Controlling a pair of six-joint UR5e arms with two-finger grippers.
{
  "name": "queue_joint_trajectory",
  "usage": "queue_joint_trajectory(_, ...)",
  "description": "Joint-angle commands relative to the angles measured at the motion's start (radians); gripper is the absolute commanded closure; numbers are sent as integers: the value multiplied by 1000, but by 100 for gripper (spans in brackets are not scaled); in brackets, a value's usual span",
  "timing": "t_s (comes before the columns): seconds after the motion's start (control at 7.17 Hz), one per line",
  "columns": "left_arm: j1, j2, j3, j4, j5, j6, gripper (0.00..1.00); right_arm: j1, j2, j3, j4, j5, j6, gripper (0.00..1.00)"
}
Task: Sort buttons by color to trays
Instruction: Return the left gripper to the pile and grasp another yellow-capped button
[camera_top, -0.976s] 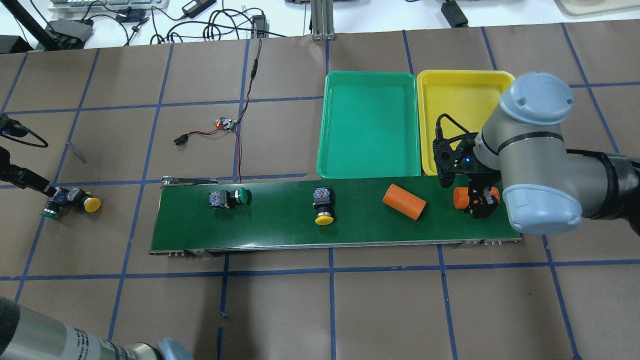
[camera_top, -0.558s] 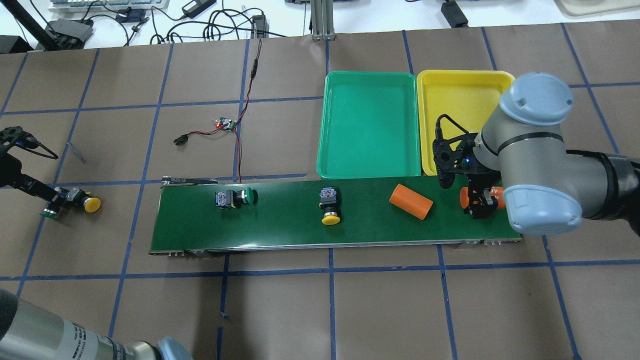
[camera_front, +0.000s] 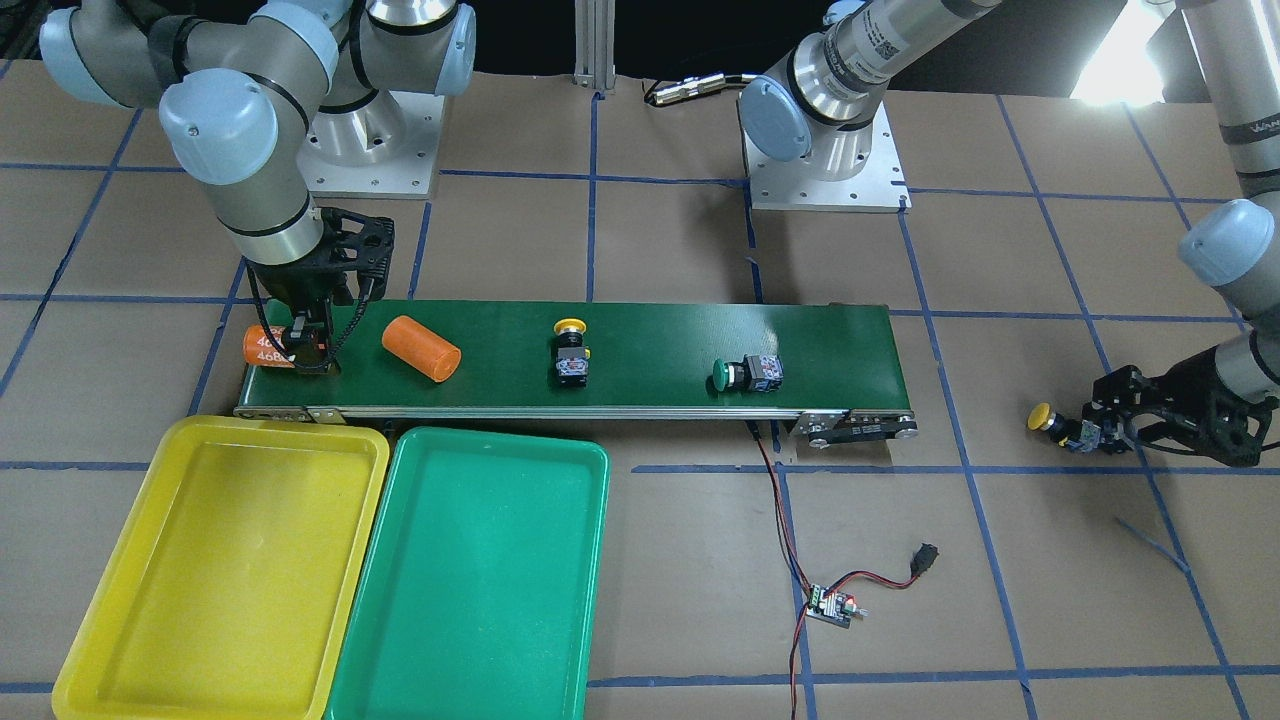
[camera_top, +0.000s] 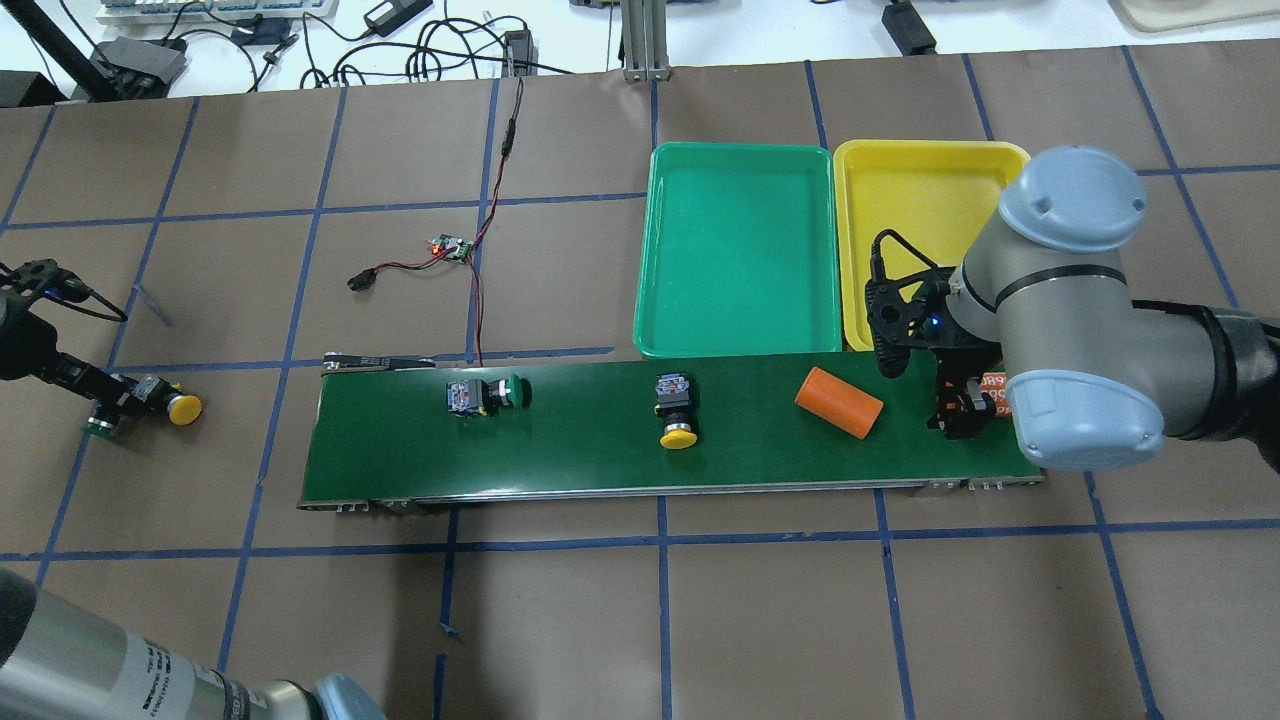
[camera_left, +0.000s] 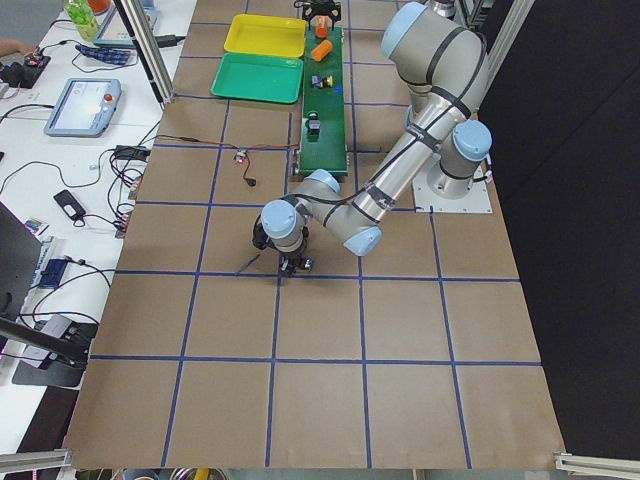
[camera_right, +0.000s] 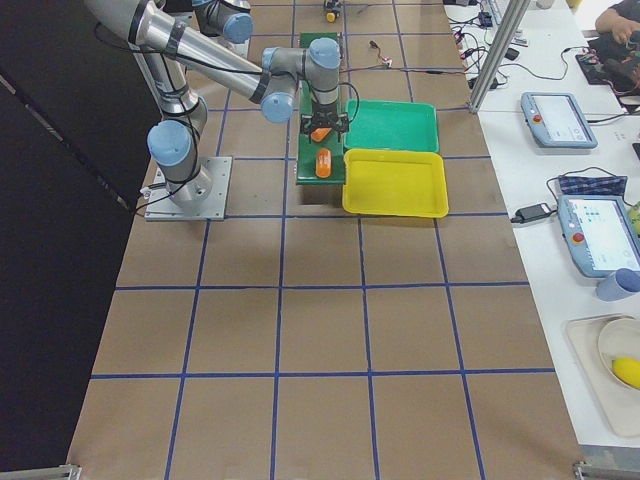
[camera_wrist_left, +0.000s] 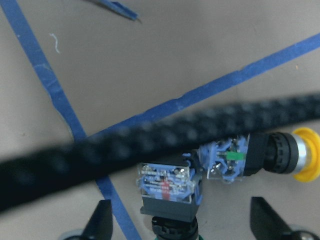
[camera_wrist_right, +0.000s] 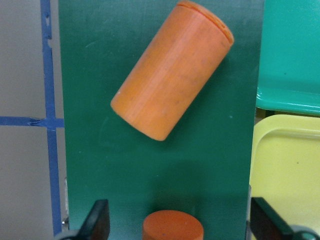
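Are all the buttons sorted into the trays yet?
Not yet: the yellow tray and the green tray are both empty. In hand: the left gripper has open jaws around one green button off the belt, a yellow button beside it. Left: all four, counting the green one and yellow one on the belt.

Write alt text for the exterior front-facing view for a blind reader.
A dark green conveyor belt carries two orange cylinders, a yellow button and a green button, with the right gripper over the end cylinder. An empty yellow tray and green tray lie in front; the left gripper is beside another yellow button off the belt.
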Motion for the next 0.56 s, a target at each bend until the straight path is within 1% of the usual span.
queue_joint_trajectory(0.0, 0, -4, 1, 1, -11, -15, 79, 0, 0, 1, -1, 0, 0, 0)
queue_joint_trajectory(0.14, 0, 14, 4, 1, -5, -12, 82, 0, 0, 1, 1, 0, 0, 0)
queue_joint_trajectory(0.42, -11, 49, 7, -17, 4, -36, 82, 0, 11, 1, 3, -1, 0, 0)
